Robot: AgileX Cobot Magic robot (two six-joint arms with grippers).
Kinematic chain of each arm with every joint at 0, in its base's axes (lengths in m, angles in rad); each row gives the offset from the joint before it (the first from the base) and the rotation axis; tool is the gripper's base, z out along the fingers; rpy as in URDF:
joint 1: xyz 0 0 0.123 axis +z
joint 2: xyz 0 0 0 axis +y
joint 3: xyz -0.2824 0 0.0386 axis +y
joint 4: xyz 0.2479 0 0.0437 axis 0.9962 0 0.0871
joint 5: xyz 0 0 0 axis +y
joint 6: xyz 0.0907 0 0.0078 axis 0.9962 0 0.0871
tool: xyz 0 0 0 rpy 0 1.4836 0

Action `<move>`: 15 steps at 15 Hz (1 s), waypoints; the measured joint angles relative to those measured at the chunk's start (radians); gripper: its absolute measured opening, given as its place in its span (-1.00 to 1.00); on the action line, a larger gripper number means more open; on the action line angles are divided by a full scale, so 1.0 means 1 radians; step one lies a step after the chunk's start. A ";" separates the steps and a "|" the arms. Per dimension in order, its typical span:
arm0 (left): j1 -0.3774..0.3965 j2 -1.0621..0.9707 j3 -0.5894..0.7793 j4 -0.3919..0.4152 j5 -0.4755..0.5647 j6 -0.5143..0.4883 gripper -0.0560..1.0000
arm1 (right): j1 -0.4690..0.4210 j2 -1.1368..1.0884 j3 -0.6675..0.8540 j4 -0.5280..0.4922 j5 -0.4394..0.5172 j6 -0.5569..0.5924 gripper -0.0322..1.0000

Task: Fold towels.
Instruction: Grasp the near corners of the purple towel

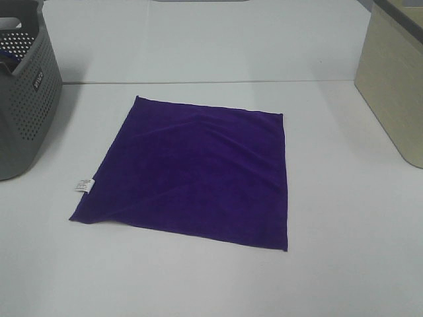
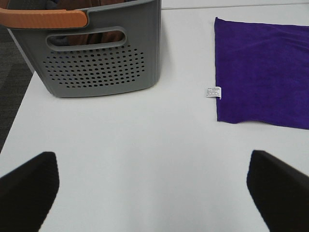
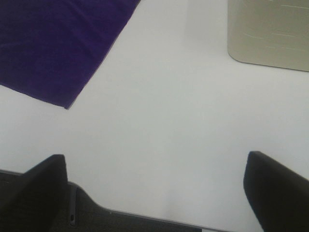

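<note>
A deep purple square towel [image 1: 198, 172] lies spread flat on the white table, with a small white tag [image 1: 83, 185] on its left edge. It also shows in the left wrist view [image 2: 265, 72] with its tag [image 2: 213, 92], and in the right wrist view [image 3: 53, 43]. Neither arm shows in the high view. My left gripper [image 2: 154, 193] is open and empty over bare table, short of the towel's tag edge. My right gripper [image 3: 154, 193] is open and empty near the table's front edge, apart from the towel's corner.
A grey perforated basket [image 1: 23, 99] with an orange handle [image 2: 43, 18] stands at the far left, holding some cloth. A beige bin [image 1: 396, 79] stands at the right, also in the right wrist view [image 3: 270, 34]. White table [image 1: 344, 264] surrounds the towel.
</note>
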 joint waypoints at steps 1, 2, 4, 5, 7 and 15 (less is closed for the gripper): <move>0.000 0.000 0.000 0.000 0.000 0.000 0.98 | 0.000 0.000 0.000 0.000 0.000 0.000 0.92; 0.000 0.000 0.000 0.000 0.000 0.000 0.98 | 0.000 0.000 0.000 0.000 0.000 0.000 0.92; 0.000 0.000 0.000 0.000 0.000 0.000 0.98 | 0.000 0.000 0.000 0.000 0.000 0.000 0.92; 0.000 0.000 0.000 0.000 0.000 0.000 0.98 | 0.000 0.000 0.000 0.000 0.000 0.000 0.92; 0.000 0.041 -0.006 0.000 0.007 0.000 0.98 | 0.000 0.043 -0.032 0.004 0.043 0.000 0.92; 0.000 0.912 -0.493 -0.093 0.132 0.042 0.98 | 0.000 0.937 -0.457 0.032 0.060 0.069 0.92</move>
